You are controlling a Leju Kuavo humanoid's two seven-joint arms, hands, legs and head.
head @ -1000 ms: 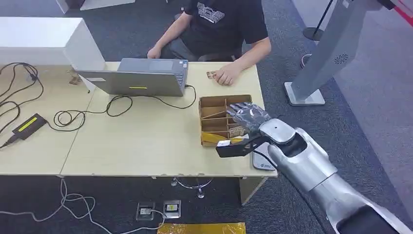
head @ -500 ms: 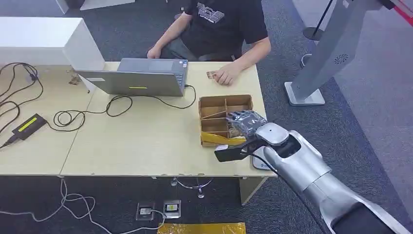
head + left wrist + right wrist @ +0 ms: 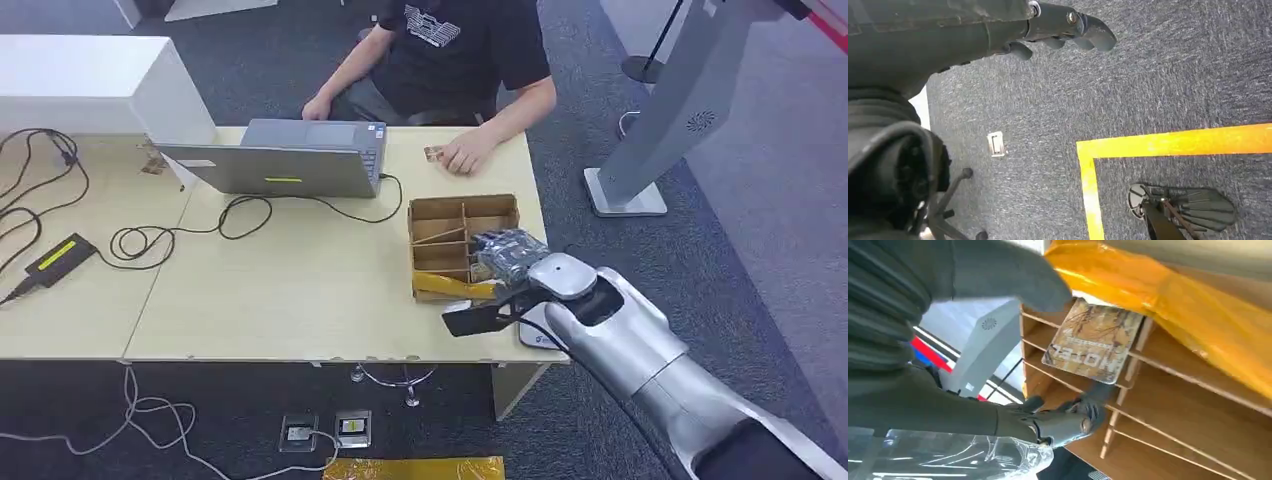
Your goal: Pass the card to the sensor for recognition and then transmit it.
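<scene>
Since a moment ago, the right hand (image 3: 508,252) has dipped lower into the cardboard tray (image 3: 428,212) on the table's right side. Its fingers (image 3: 1083,412) reach toward the card (image 3: 1093,340), which lies tilted in a tray slot. They are apart and not yet holding it. Picking it up, showing it to the sensor and passing it on are probably all left. The left hand (image 3: 1058,27) hangs over the carpet, fingers loosely curled, holding nothing.

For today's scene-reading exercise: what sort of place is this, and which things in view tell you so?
Probably an office or a lab's test area: a person sits at a wooden table with a laptop and cables, on grey carpet marked with yellow tape.
</scene>
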